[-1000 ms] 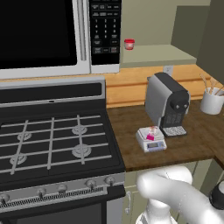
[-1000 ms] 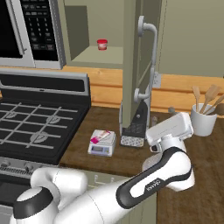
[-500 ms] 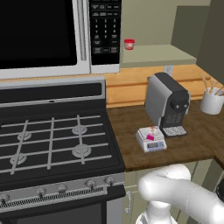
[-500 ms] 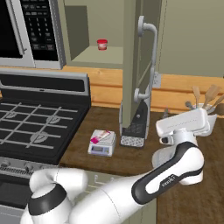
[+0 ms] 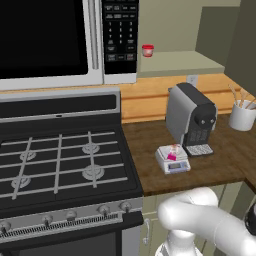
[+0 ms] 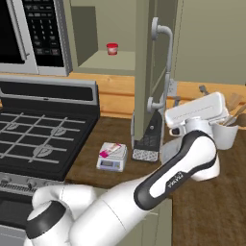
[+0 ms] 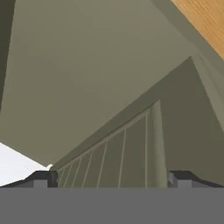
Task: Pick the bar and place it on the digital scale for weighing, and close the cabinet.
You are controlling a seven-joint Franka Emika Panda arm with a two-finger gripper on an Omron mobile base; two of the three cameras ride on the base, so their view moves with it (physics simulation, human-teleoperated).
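Pink bar (image 5: 173,151) already lies on the scale (image 5: 172,160), so your step is the cabinet (image 6: 154,72): pincer (image 7: 109,178) released, empty; push its open door shut.

counter (image 5: 150,150): dark wood grain | cabinet (image 6: 144,72): matt olive paint | handle (image 6: 163,62): smooth silver metal
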